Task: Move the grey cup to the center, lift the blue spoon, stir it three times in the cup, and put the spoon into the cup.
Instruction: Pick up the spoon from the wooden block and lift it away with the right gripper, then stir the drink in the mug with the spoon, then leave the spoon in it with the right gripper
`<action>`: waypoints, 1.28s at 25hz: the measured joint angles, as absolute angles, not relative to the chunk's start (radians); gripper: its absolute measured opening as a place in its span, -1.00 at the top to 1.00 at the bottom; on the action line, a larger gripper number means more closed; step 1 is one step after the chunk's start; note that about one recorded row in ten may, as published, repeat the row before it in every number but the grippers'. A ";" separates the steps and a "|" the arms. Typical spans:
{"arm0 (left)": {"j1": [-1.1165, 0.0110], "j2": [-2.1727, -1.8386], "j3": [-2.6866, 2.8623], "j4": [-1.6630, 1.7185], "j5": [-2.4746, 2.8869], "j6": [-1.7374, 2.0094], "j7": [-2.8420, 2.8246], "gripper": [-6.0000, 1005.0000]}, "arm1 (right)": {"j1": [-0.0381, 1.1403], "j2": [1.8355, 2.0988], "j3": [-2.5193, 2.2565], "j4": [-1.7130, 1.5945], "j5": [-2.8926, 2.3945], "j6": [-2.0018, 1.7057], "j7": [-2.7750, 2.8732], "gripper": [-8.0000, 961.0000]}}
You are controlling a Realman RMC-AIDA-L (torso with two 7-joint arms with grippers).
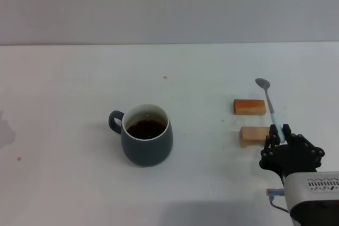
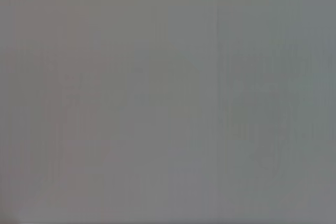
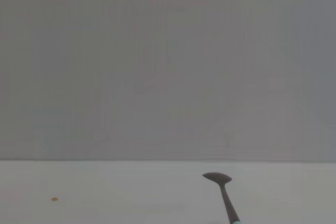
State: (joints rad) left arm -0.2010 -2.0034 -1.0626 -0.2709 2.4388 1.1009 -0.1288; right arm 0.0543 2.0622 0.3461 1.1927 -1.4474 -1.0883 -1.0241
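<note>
The grey cup (image 1: 146, 136) stands left of the table's middle, with its handle to the left and dark liquid inside. On the right, the blue spoon (image 1: 268, 101) is held up beside two wooden blocks, its metal bowl pointing away from me. My right gripper (image 1: 280, 131) is at the near end of the pale blue handle, with its fingers closed in on either side of it. In the right wrist view the blue spoon (image 3: 223, 190) shows its bowl and neck reaching forward over the table. My left gripper is out of sight, and the left wrist view shows only blank grey.
Two small wooden blocks (image 1: 249, 107) (image 1: 253, 135) lie just left of the spoon, one behind the other. The white table (image 1: 63, 104) carries a few tiny brown specks. A grey wall rises behind the far edge.
</note>
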 joint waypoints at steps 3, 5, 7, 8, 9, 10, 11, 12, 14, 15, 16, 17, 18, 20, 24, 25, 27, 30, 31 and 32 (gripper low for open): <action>-0.201 -2.003 -1.063 -0.271 2.438 1.101 -0.129 0.99 | 0.050 2.052 0.348 1.223 -1.447 -1.095 -1.039 0.66; -0.201 -2.003 -1.063 -0.271 2.438 1.101 -0.129 0.99 | 0.044 2.038 0.352 1.251 -1.447 -1.097 -1.039 0.66; -0.201 -2.003 -1.063 -0.271 2.437 1.101 -0.129 0.99 | 0.039 2.023 0.356 1.275 -1.447 -1.100 -1.040 0.66; -0.201 -2.003 -1.063 -0.271 2.437 1.101 -0.129 0.99 | 0.036 2.015 0.358 1.287 -1.446 -1.102 -1.040 0.66; -0.201 -2.003 -1.063 -0.271 2.437 1.101 -0.129 0.99 | 0.033 2.008 0.358 1.299 -1.446 -1.103 -1.040 0.66; -0.201 -2.003 -1.063 -0.271 2.437 1.101 -0.129 0.99 | 0.032 2.002 0.359 1.308 -1.446 -1.103 -1.040 0.66; -0.201 -2.002 -1.063 -0.271 2.437 1.100 -0.129 0.99 | 0.031 1.993 0.359 1.320 -1.450 -1.103 -1.040 0.66; -0.201 -2.002 -1.063 -0.271 2.437 1.100 -0.129 0.99 | 0.031 1.993 0.359 1.320 -1.450 -1.103 -1.040 0.66; -0.201 -2.002 -1.063 -0.270 2.436 1.099 -0.129 0.99 | 0.035 1.978 0.356 1.333 -1.455 -1.103 -1.037 0.66; -0.201 -2.002 -1.063 -0.270 2.436 1.099 -0.129 0.99 | 0.035 1.978 0.356 1.333 -1.455 -1.103 -1.037 0.66; -0.201 -2.002 -1.064 -0.269 2.436 1.099 -0.129 0.99 | 0.036 1.968 0.357 1.343 -1.456 -1.103 -1.035 0.66; -0.201 -2.002 -1.064 -0.269 2.436 1.099 -0.129 0.99 | 0.036 1.968 0.357 1.343 -1.456 -1.103 -1.035 0.66; -0.201 -2.002 -1.067 -0.269 2.436 1.099 -0.129 0.99 | 0.036 1.964 0.359 1.346 -1.456 -1.103 -1.035 0.66; -0.201 -2.002 -1.074 -0.263 2.439 1.099 -0.129 0.99 | 0.038 1.955 0.360 1.349 -1.457 -1.103 -1.034 0.66; -0.201 -2.004 -1.075 -0.261 2.440 1.099 -0.129 0.99 | 0.046 1.942 0.360 1.350 -1.458 -1.099 -1.031 0.66; -0.201 -2.004 -1.075 -0.261 2.440 1.098 -0.130 0.99 | 0.048 1.937 0.360 1.350 -1.459 -1.096 -1.027 0.66; -0.201 -2.005 -1.075 -0.261 2.439 1.098 -0.130 0.99 | 0.054 1.917 0.356 1.352 -1.475 -1.093 -0.990 0.66; -0.202 -2.005 -1.076 -0.260 2.438 1.097 -0.130 0.99 | 0.057 1.898 0.350 1.354 -1.502 -1.090 -0.951 0.66; -0.202 -2.005 -1.080 -0.259 2.438 1.095 -0.130 0.99 | 0.059 1.878 0.347 1.362 -1.526 -1.078 -0.914 0.66; -0.202 -2.005 -1.080 -0.259 2.438 1.095 -0.130 0.99 | 0.059 1.878 0.347 1.362 -1.526 -1.078 -0.914 0.66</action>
State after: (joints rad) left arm -0.2018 -2.0049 -1.0804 -0.2594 2.4383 1.0954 -0.1300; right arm 0.0589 1.8778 0.3469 1.3617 -1.5258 -1.0780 -0.9142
